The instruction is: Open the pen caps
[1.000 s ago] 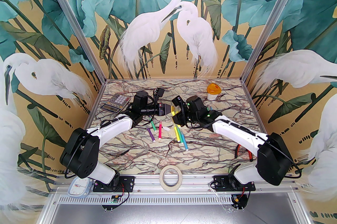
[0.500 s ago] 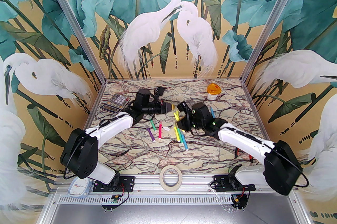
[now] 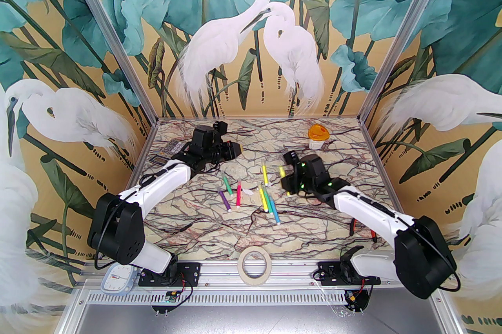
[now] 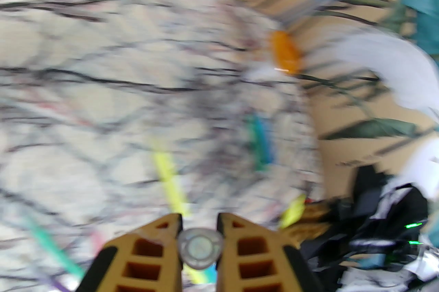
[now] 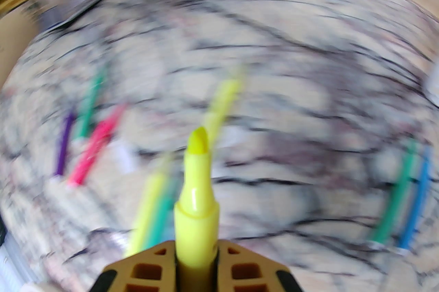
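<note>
Both arms are well apart over the table (image 3: 219,238). Left gripper (image 4: 199,221): fingers closed on a small clear cap (image 4: 200,247), seen end-on between them. In the top view this arm reaches past the calculator (image 3: 166,154) to just left of centre, toward the back. Right gripper (image 5: 197,247): clamped on a yellow pen (image 5: 197,194), whose wedge tip is bare and points away from the wrist. The top view puts it right of centre, and the pen looks clear of the surface. Judgement: cap and pen are parted, so the pull on this pen is finished, and the step in hand is getting the two pieces put down. The other pens (image 3: 238,194) lie loose mid-table: green, pink, purple, one yellow, and a yellow-green-blue bunch. The wrist views are too blurred to say which carry caps. Next move calls for setting cap and pen down where they will not roll into the others and opening both grippers. Then take a capped pen, one gripper on the body and one on the cap, and pull straight along its length.
</note>
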`<state>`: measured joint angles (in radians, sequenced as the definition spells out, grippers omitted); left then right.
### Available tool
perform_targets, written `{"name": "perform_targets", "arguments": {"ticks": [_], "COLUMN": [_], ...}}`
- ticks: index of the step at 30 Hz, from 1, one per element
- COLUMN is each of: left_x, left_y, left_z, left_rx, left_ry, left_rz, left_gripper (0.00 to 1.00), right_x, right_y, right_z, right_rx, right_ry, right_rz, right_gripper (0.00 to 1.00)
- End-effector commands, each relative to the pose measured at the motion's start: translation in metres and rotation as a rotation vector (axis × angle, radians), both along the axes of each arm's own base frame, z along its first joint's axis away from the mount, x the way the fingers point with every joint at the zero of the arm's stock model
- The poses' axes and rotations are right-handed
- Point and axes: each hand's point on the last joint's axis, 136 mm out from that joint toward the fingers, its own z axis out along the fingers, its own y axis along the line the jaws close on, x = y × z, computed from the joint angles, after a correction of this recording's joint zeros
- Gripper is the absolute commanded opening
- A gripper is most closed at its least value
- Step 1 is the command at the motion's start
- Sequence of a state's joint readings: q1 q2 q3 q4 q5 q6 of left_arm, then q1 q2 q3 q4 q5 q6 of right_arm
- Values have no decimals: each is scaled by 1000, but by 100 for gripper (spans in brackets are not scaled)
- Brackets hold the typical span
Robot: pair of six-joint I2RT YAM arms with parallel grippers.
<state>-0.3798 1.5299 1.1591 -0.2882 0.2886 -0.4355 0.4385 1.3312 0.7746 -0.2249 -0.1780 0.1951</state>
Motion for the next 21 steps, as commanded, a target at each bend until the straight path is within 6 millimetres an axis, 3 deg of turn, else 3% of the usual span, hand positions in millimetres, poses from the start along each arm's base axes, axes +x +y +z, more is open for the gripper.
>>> {"name": "perform_targets", "arguments": {"ticks": [1, 8, 21], "left_x": [-4, 9, 39], "left_y": [53, 85, 104], "left_z": [-31, -61, -111], "left_rx": [308, 446, 528], "left_ry": [75, 166, 280], "left_rz": [107, 159, 173], "left_gripper": [0, 4, 6], "right_x": [28, 57, 85], "right_y": [-34, -64, -96], "right_z": [-2, -31, -68], "right_rx": [-104, -154, -227], "right_ry": [2, 94, 219], "right_rz": [-187, -317, -463], "right_gripper": [0, 0, 0]}}
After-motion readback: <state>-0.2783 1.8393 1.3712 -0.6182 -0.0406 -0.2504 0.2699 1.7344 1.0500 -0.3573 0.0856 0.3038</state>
